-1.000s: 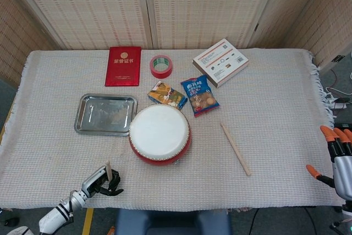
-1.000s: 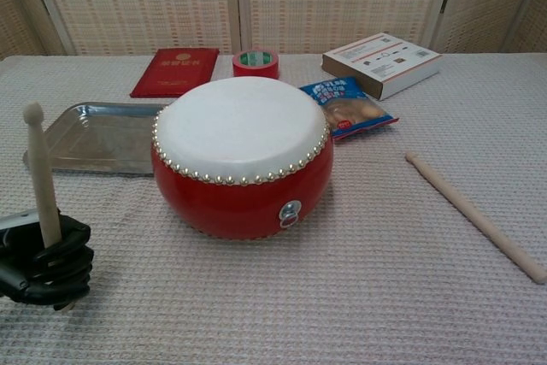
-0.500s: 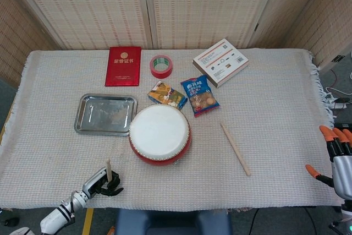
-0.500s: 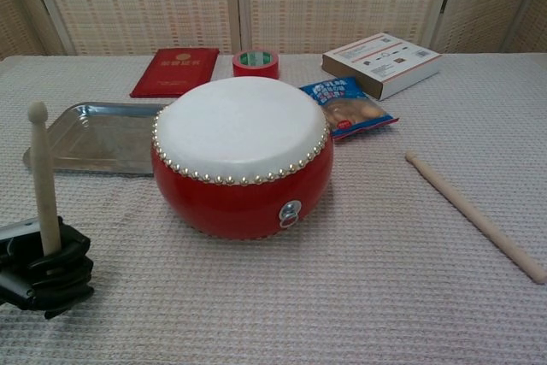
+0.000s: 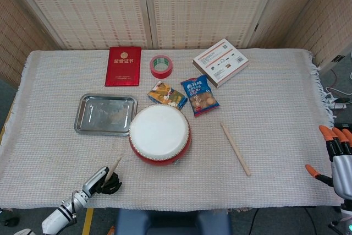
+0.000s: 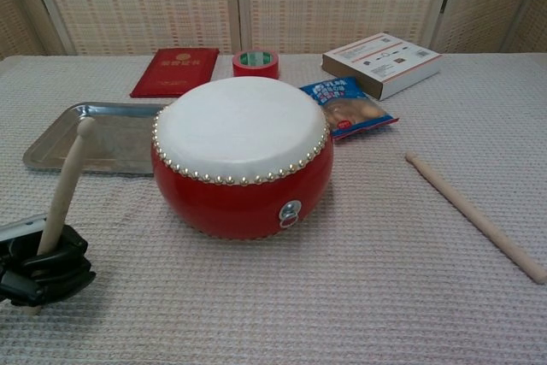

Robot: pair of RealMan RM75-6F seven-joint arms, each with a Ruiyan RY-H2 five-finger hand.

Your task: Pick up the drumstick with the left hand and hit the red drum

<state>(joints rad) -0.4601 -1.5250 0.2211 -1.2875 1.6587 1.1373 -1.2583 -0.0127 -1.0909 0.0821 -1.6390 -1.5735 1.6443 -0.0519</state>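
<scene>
Wooden drumstick [image 6: 64,188]: grasped by left hand [image 6: 38,268], tip tilted toward red drum [image 6: 242,156], apart from it.
Right hand [image 5: 337,152]: off table edge, fingers spread, holding nothing.

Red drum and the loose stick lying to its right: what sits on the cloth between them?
Nothing: between the red drum and the loose stick only bare cloth shows, clearest in the chest view.

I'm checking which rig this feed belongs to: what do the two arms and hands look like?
The left hand is black, with dark fingers and a silver-grey plate at its wrist; its forearm is white and grey with black bands. The right hand at the frame's edge has bright orange fingertips on a light grey palm. No readable markings show on either.
</scene>
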